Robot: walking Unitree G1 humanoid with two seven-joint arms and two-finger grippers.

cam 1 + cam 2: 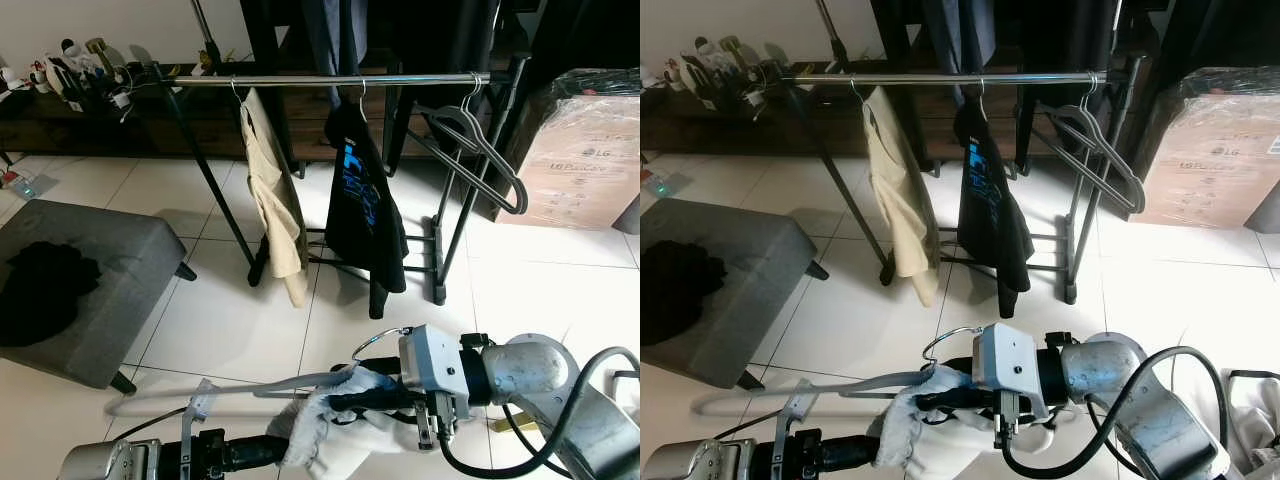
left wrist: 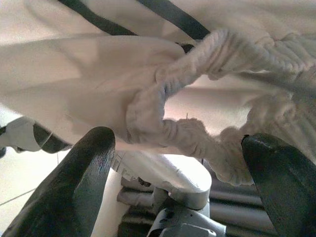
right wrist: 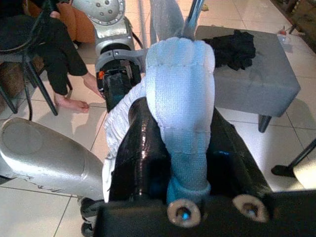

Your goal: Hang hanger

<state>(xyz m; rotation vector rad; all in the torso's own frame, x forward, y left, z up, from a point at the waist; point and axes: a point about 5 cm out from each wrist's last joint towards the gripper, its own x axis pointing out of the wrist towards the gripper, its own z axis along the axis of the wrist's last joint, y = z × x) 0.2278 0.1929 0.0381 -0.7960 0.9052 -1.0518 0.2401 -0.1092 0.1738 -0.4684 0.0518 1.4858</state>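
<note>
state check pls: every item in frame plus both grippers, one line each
right gripper: jaws shut on the white garment
left gripper: jaws open, white cloth between them
white garment: only partly on a grey hanger, not yet hung
rail: carries three hangers
beige garment: hung
black shirt: hung
empty hanger: hung, bare
black cloth: lying on the ottoman
</note>
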